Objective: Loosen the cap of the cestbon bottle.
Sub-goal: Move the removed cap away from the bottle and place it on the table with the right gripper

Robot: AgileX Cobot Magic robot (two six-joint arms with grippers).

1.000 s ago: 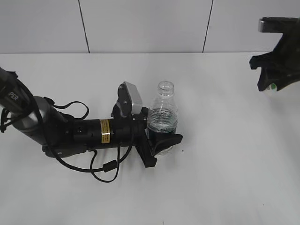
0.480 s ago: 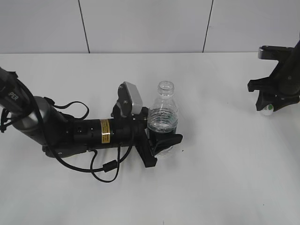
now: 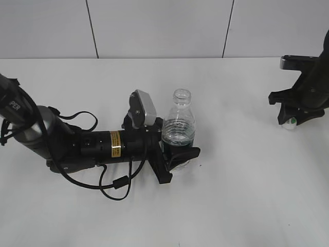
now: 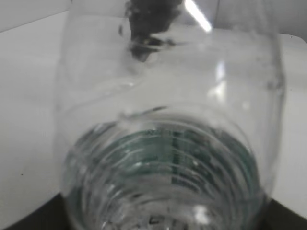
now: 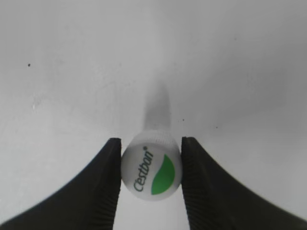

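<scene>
The cestbon bottle [image 3: 179, 123] stands upright at the table's middle, its threaded neck bare and open. My left gripper [image 3: 177, 154] is shut on the bottle's lower body; in the left wrist view the clear ribbed bottle [image 4: 168, 143] with its green label fills the frame. The white cap [image 5: 151, 166], with a green leaf mark and "Cestbon" lettering, sits between the fingers of my right gripper [image 5: 151, 167], which is shut on it. In the exterior view the right gripper [image 3: 294, 119] holds the cap [image 3: 291, 122] low, at or just above the table, at the far right.
The white table [image 3: 241, 195] runs under both arms. A grey-white wall with dark seams stands behind. The left arm's black body and loose cables [image 3: 110, 182] lie across the left half of the table.
My right gripper has come down and slightly left with the cap, from high at the right edge to table level. The left arm and the bottle have not moved.
</scene>
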